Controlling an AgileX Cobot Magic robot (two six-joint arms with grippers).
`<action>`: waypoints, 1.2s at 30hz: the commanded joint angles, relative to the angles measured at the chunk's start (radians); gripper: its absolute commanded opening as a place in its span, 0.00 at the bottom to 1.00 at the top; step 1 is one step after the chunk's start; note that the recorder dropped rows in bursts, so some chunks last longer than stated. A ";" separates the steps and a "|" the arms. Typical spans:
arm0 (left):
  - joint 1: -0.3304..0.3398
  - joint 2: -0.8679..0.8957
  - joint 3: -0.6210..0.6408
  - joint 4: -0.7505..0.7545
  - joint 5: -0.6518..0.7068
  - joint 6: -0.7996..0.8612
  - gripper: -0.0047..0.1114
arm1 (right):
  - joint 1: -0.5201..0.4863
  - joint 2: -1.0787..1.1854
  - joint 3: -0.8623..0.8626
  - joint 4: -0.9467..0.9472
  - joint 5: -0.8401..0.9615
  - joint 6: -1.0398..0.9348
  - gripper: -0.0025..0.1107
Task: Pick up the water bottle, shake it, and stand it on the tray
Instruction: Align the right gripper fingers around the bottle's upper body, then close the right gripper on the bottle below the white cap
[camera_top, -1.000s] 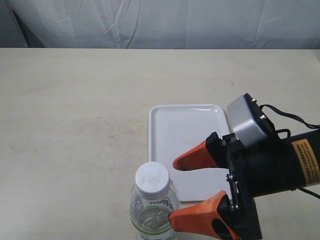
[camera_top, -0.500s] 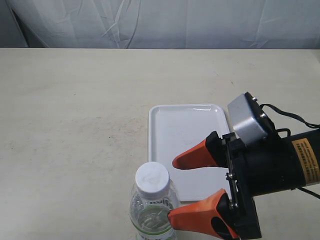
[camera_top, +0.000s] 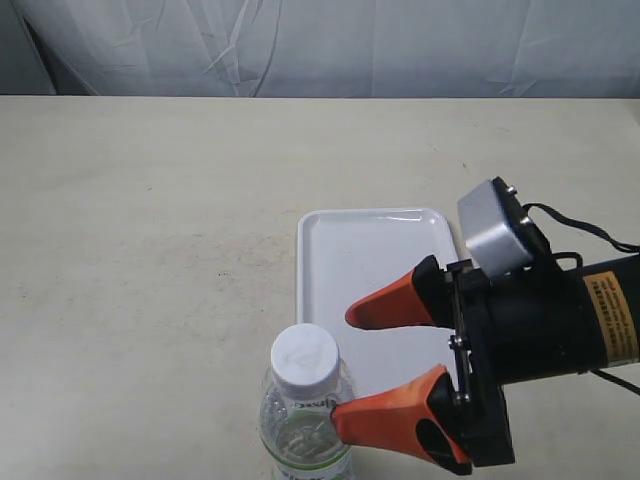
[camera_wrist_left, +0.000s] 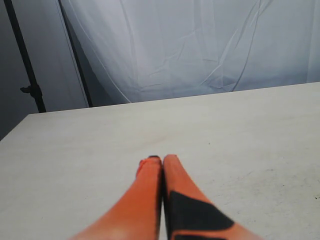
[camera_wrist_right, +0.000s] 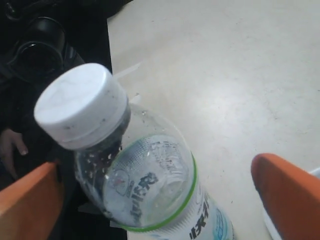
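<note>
The water bottle (camera_top: 304, 400) stands upright at the table's near edge, white cap on top, label partly cut off by the frame. My right gripper (camera_top: 350, 365) is open beside it, orange fingers pointing left, one over the tray (camera_top: 340, 250) and one touching or nearly touching the bottle's shoulder. In the right wrist view the water bottle (camera_wrist_right: 150, 185) fills the space between the spread fingers (camera_wrist_right: 287, 195) of the right gripper (camera_wrist_right: 155, 200). The left gripper (camera_wrist_left: 161, 160) is shut with nothing held, over bare table.
The white tray lies right of the table's middle, just behind the bottle. A white cloth backdrop (camera_top: 320, 45) hangs behind the beige table (camera_top: 150, 220). Beyond the table's near edge the right wrist view shows dark equipment (camera_wrist_right: 40, 45).
The right gripper has barely moved, its near finger closing in on the bottle. The bottle and tray have not moved.
</note>
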 joint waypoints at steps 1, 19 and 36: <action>-0.007 -0.004 0.003 -0.001 -0.012 -0.003 0.06 | 0.005 0.001 0.007 0.006 -0.021 -0.007 0.94; -0.007 -0.004 0.003 -0.001 -0.012 -0.003 0.06 | 0.255 0.001 0.007 0.086 0.176 -0.020 0.94; -0.007 -0.004 0.003 -0.001 -0.012 -0.003 0.06 | 0.319 0.048 0.007 0.166 0.308 -0.130 0.94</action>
